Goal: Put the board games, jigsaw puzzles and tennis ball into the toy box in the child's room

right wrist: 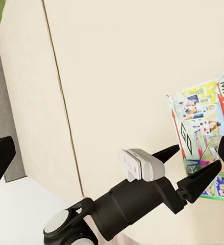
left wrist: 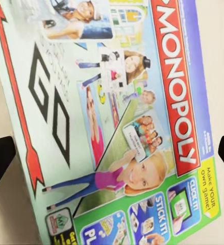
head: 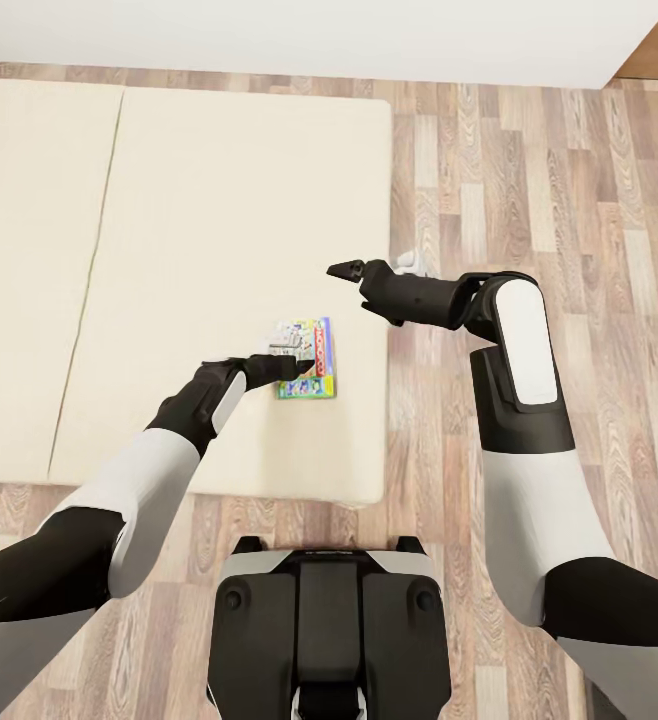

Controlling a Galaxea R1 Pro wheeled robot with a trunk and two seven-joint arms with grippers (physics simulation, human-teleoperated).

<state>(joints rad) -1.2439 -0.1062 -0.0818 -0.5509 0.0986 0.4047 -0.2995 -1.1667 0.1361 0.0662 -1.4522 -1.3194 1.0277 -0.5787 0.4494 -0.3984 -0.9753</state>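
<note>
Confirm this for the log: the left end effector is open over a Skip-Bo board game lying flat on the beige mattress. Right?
Not quite. The box under the open left end effector is a Monopoly board game, not Skip-Bo; the left wrist view shows the red MONOPOLY logo plainly. The rest holds: it lies flat on the beige mattress.

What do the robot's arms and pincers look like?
Both arms are smooth white and light grey shells with black joints and black forearms. The left pincer and right pincer are black, each ending in two pointed, wedge-shaped fingers. A small white and grey block sits on the left arm's wrist. No loose cables or markings show.
</note>
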